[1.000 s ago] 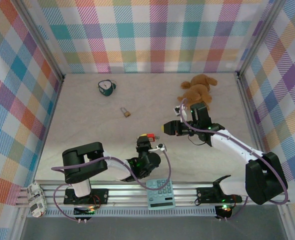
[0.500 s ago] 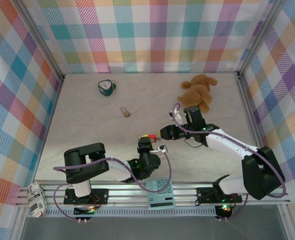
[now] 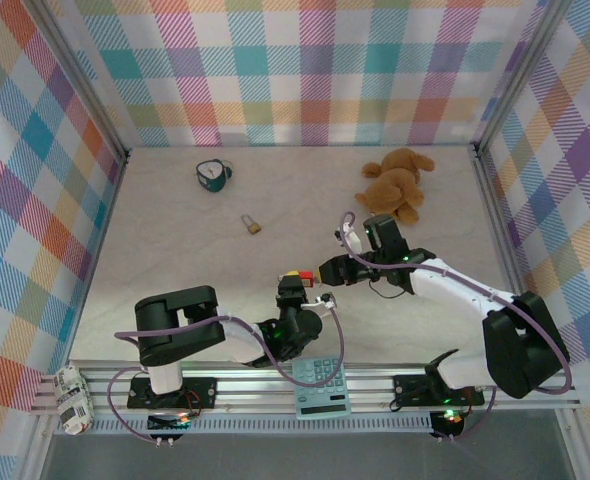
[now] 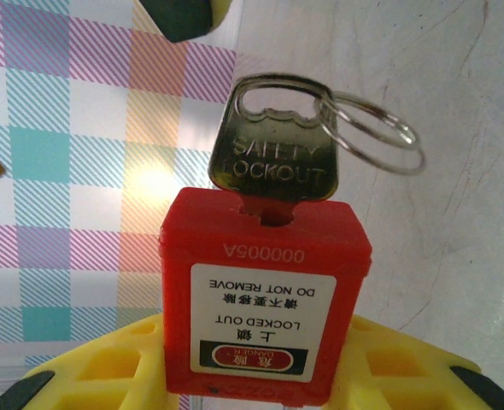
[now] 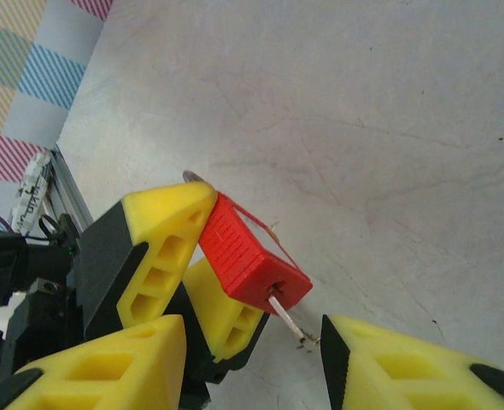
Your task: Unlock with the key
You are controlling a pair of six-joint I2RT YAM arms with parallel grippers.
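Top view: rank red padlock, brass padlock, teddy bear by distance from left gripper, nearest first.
1. red padlock: clamped in the left gripper.
2. brass padlock: mid-table, back and left of it.
3. teddy bear: far right, near the back wall.

key (image 4: 272, 149) blade hidden, inside red padlock (image 4: 265, 256)

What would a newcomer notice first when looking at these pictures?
The red padlock, clamped in the left gripper near the front middle, with a key standing in its keyhole. The open right gripper points at it from the right. A brown teddy bear lies at the far right.
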